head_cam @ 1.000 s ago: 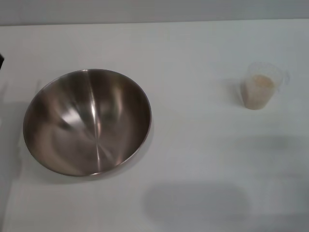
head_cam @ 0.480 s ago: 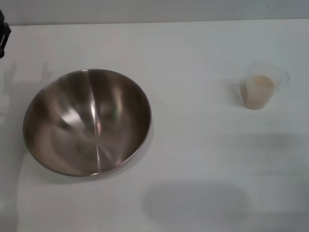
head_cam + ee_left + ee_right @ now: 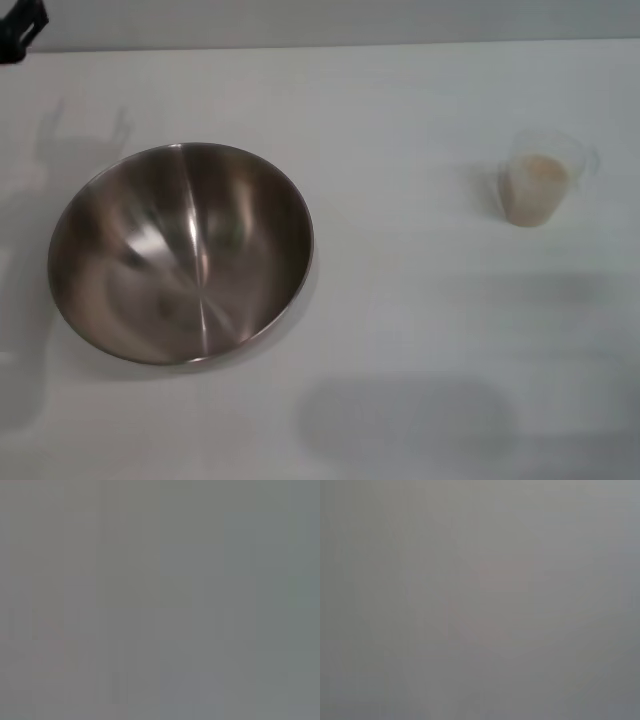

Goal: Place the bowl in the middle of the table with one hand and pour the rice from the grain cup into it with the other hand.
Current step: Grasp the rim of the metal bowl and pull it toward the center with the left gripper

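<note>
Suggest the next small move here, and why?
Probably bring the left pincer, only just visible at the table's far left corner, down toward the bowl's near-left rim. The bowl sits left of centre, ungrasped and empty, while the grain cup holds its rice upright at right.

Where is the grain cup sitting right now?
In the head view the grain cup stands upright on the robot's right side of the table, holding rice, well apart from the bowl on the left.
</note>
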Robot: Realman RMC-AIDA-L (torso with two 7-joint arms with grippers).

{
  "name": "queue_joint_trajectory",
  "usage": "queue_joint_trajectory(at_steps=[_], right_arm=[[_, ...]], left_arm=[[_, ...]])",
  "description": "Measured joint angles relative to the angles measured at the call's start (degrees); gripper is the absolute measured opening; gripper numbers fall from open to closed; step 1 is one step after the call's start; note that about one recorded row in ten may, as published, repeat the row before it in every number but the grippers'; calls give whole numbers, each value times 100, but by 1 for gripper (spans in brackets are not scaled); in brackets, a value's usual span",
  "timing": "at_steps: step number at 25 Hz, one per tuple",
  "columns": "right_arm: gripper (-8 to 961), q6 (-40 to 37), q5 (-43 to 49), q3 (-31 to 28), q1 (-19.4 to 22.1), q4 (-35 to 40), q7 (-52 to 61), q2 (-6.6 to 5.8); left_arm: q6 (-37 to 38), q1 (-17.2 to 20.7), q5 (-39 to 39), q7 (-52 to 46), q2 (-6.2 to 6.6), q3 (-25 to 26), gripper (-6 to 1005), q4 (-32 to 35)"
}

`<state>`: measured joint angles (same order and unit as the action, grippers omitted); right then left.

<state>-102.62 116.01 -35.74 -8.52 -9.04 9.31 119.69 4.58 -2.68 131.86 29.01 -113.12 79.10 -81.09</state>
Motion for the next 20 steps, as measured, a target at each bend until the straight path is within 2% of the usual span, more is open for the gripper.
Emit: queue_joint_trajectory(at_steps=[1, 2, 4, 5, 6, 7, 10, 13, 14, 15, 16, 17, 18, 19, 20], right_arm=[[834, 0, 0, 0, 0, 0, 0, 0], [834, 3, 1, 29, -13, -2, 0, 1], [834, 5, 1, 31, -16, -2, 0, 1], [834, 9, 1, 32, -17, -2, 0, 1], [834, 13, 1, 33, -18, -2, 0, 1], [834, 13, 1, 33, -18, -2, 0, 1], [834, 46, 1, 33, -14, -2, 0, 1], [834, 66, 1, 33, -9, -1, 0, 1], [834, 73, 1, 33, -2, -1, 0, 1], [834, 76, 1, 33, 14, -2, 0, 1], [834, 76, 1, 33, 14, -2, 0, 1], [834, 76, 1, 32, 19, -2, 0, 2], [834, 77, 1, 33, 23, -2, 0, 2], [834, 77, 1, 33, 23, -2, 0, 2], [835, 77, 1, 33, 20, -2, 0, 2]], left_arm=[[0, 0, 0, 0, 0, 0, 858, 0], [-491, -4, 30, 0, -79, 237, 858, -148], [-1938, -83, 42, 4, -334, 999, 858, -579], [-2943, -219, 18, -3, -478, 1549, 858, -870], [-2943, -219, 18, -3, -478, 1549, 858, -870], [-3636, -370, -26, -36, -499, 1836, 858, -1033], [-4086, -514, 37, 159, -505, 2027, 858, -1184], [-3837, -421, 244, 493, -536, 1872, 858, -1250], [-3543, -322, 339, 640, -542, 1705, 858, -1257], [-2653, -65, 472, 871, -533, 1260, 858, -1258], [-2653, -65, 472, 871, -533, 1260, 858, -1258], [-2014, 64, 540, 1008, -527, 1043, 857, -1242], [-1044, 245, 670, 1281, -540, 689, 857, -1143], [-1044, 245, 670, 1281, -540, 689, 857, -1143], [-90, 348, 800, 1552, -551, 385, 857, -957]])
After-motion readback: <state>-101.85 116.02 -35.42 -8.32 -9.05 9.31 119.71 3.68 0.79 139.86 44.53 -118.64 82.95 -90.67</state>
